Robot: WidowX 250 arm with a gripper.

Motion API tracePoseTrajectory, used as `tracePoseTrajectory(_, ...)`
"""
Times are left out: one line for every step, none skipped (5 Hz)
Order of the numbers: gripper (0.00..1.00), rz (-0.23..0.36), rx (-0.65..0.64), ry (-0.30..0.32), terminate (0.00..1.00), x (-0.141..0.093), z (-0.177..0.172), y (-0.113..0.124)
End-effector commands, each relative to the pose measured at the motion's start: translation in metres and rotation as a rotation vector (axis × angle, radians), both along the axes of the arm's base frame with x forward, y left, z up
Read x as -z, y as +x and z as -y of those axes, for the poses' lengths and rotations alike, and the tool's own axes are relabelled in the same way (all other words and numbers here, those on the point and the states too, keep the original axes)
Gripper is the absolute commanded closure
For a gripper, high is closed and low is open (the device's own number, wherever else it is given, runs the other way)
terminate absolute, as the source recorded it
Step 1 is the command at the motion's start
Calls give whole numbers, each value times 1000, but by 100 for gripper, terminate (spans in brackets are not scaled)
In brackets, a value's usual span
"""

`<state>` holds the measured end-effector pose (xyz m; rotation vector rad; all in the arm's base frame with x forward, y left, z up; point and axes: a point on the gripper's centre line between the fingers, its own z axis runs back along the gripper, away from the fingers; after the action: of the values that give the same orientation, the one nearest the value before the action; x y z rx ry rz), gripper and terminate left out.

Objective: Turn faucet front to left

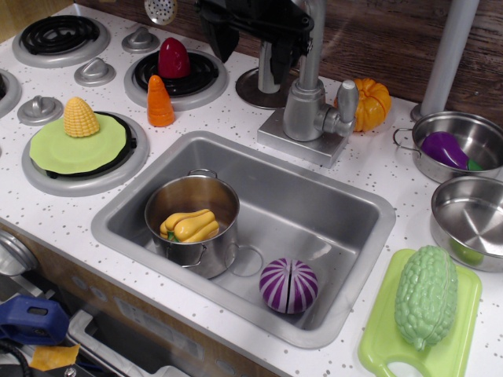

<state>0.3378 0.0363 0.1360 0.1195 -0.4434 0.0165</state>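
Note:
The silver-grey faucet (pixel 305 110) stands on its square base plate behind the sink. Its slim spout pipe (pixel 313 43) rises out of the top of the frame, but the spout's end shows below my gripper. Its stubby lever (pixel 344 102) points right. My black gripper (pixel 248 59) hangs at the top edge, just left of the spout pipe and above the counter. Its jaws are apart and hold nothing. It does not touch the faucet body.
The sink (pixel 357 236) holds a pot (pixel 192 206) with yellow squash and a purple onion (pixel 288 285). An orange pumpkin (pixel 372 102) sits right of the lever. A carrot (pixel 159 101), a red pepper (pixel 173 57), corn (pixel 80 117) and burners lie left. A grey pole (pixel 448 55) and pans stand right.

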Motion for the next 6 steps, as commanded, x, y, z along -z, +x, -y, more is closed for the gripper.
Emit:
tracePoseTrajectory(0, 96, -12, 48, 0, -7, -14, 20)
tracePoseTrajectory(100, 98, -11, 62, 0, -4, -19, 21)
tracePoseTrajectory(100, 112, -3, 129, 0, -2, -33, 25)
tracePoseTrajectory(100, 130, 36, 150, 0, -3, -48, 33)
tracePoseTrajectory(100, 151, 66, 162, 0, -4, -60, 45)
tracePoseTrajectory(100, 168, 88, 168, 0, -2, -69, 55)
